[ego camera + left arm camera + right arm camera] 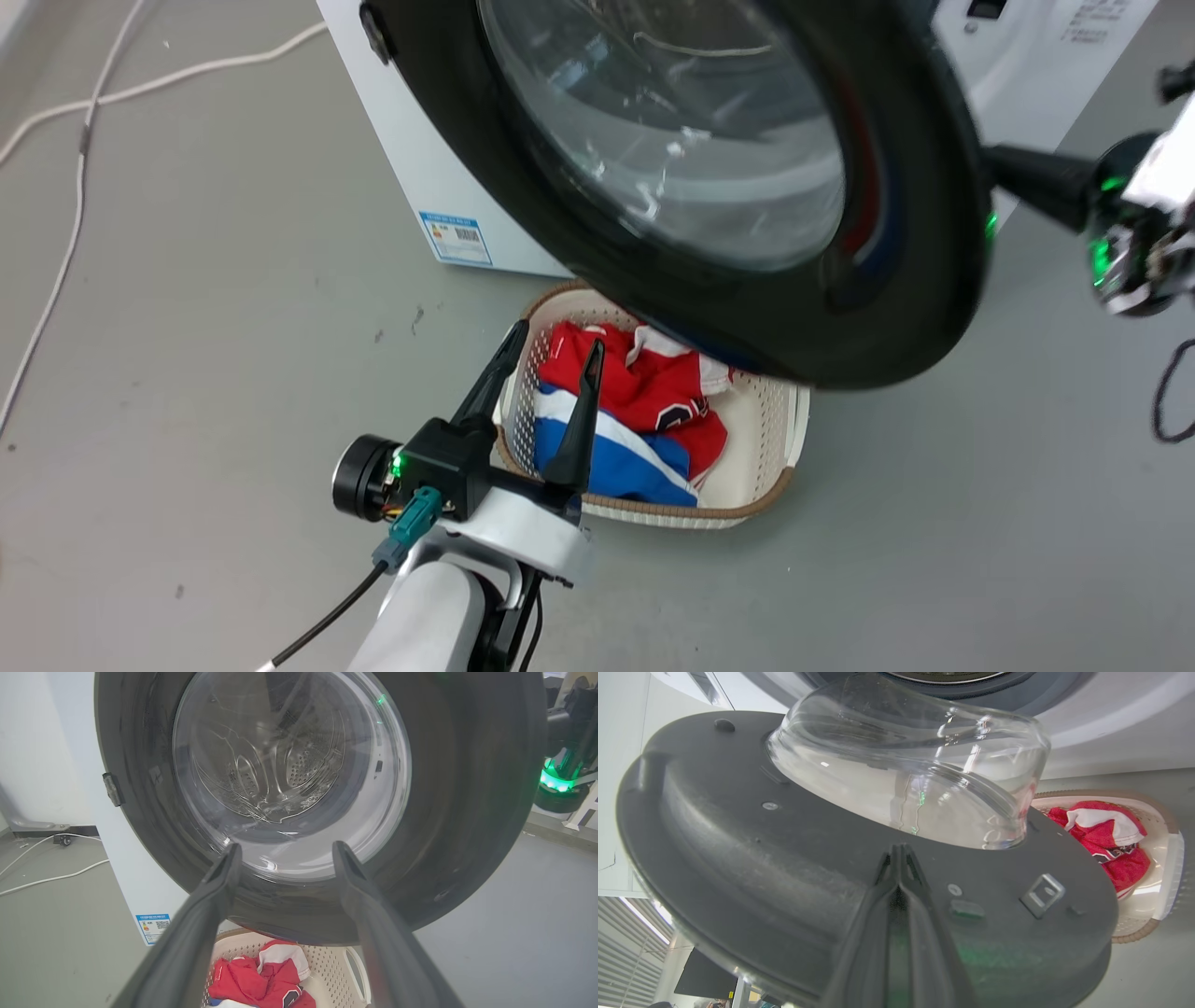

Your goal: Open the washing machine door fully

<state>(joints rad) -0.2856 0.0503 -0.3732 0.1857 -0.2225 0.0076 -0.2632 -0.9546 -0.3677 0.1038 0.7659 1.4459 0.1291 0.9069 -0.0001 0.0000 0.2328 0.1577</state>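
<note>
Basket (767, 439) of clothes (653, 383) sits beneath the open washing machine door (448, 140).

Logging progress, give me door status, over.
Right gripper shut, at inner face of door. Left gripper open, near laundry basket. Door partly open, overhanging basket.

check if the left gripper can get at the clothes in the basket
Probably yes. The open left gripper is over the near left rim of the laundry basket, where the red and blue clothes lie uncovered; the washing machine door overhangs just the far side.
</note>
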